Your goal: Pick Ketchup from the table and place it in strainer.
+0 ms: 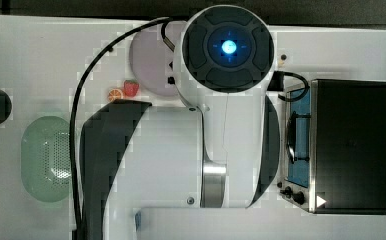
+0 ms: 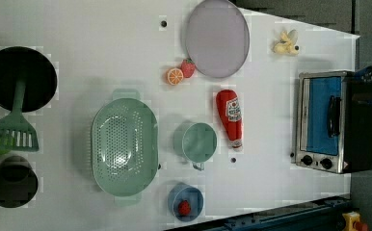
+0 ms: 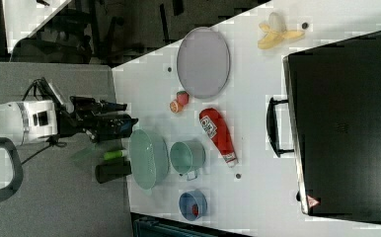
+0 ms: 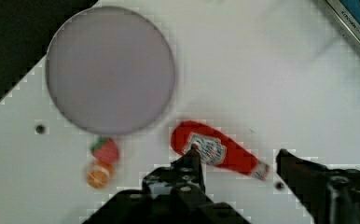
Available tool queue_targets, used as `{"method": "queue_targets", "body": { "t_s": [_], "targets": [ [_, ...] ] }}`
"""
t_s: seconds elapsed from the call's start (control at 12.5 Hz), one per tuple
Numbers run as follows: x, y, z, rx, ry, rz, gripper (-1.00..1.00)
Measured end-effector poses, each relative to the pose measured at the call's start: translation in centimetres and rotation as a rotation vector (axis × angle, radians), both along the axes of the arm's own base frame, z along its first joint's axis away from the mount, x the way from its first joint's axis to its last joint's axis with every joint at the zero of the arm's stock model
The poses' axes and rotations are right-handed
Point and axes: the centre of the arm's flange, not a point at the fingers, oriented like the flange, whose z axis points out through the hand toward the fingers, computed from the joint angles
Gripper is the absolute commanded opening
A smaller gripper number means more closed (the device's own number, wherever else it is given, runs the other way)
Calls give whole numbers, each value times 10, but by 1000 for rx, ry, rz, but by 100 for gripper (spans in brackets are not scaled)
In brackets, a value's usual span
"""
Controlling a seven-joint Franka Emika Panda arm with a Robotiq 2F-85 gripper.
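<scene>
A: Where is the Ketchup (image 2: pixel 230 117), the red plastic squeeze bottle with a white label, lying at this moment?

B: It lies flat on the white desk (image 2: pixel 102 43), untouched. In the left view it is at about 3 o'clock from the strainer (image 2: pixel 124 147), the large pale green oval plastic basket with small holes, and the small round green cup (image 2: pixel 198 142) stands between them. The flat grey-lilac round plate (image 2: pixel 217 37) is at 12 o'clock from the bottle.

A: And its long axis?

B: In the left view it runs nearly from 12 to 6 o'clock, with the thick base at 12 and the thin white cap at 6. In the wrist view the bottle (image 4: pixel 218 150) lies slanted, and the cap end points toward the right finger of the gripper (image 4: pixel 238 156).

A: What is the gripper doing?

B: Its two black fingers (image 4: pixel 192 163) stand well apart and hold nothing. In the wrist view the bottle's middle lies between them, but the gripper seems to be high above the desk, as the right view also suggests (image 3: pixel 124 122).

A: So what does the next move depend on?

B: I think on closing across the narrow width of the bottle, not along its length. The wrist may need some turn before going down. The toy strawberry (image 4: pixel 105 150) and orange slice (image 4: pixel 98 175) are well apart from the bottle, so they should not disturb.
</scene>
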Motion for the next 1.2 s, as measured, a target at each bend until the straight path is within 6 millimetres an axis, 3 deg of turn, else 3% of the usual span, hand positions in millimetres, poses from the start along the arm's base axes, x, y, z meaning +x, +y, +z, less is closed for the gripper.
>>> {"method": "queue_targets", "body": {
  "t_s": [0.24, 0.32, 0.48, 0.64, 0.8, 0.96, 1.2],
  "targets": [
    [-64, -2, 0, -9, 110, -11, 99],
    [-73, -3, 12, -14, 86, -16, 100],
    [-72, -3, 29, -13, -2, -18, 100],
    [-59, 3, 22, -11, -63, 37, 100],
    [-46, 17, -17, -14, -48, 146, 100],
    [-41, 27, -78, -4, 7, 282, 100],
    [-42, 27, -169, 16, 72, 494, 100]
  ]
}}
